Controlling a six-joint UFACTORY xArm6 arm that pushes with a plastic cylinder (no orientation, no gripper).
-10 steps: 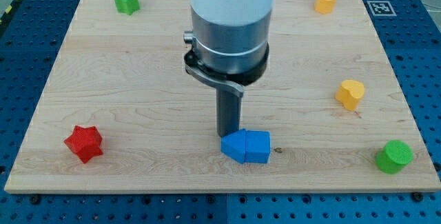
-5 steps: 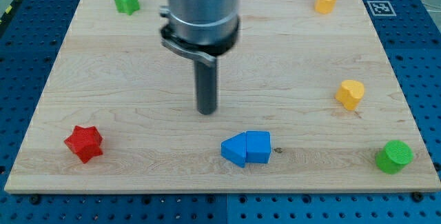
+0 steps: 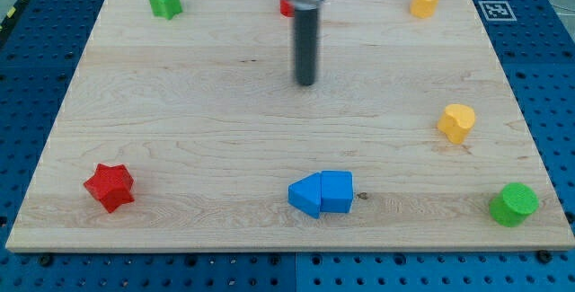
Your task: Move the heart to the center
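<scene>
The yellow heart (image 3: 457, 122) lies near the view's right edge, a little above mid-height. My tip (image 3: 305, 83) is in the upper middle of the board, far left of the heart and touching no block. A small red block (image 3: 286, 7) shows at the view's top, mostly hidden behind the rod; its shape cannot be made out.
Two blue blocks (image 3: 322, 193) lie together at the bottom middle. A red star (image 3: 110, 187) is at the bottom left, a green star (image 3: 164, 2) at the top left, a yellow hexagon (image 3: 424, 2) at the top right, a green cylinder (image 3: 514, 204) at the bottom right.
My tip has moved away from the blue blocks, up the view and now slightly right. A small red block at the top has come into sight. No block has moved.
</scene>
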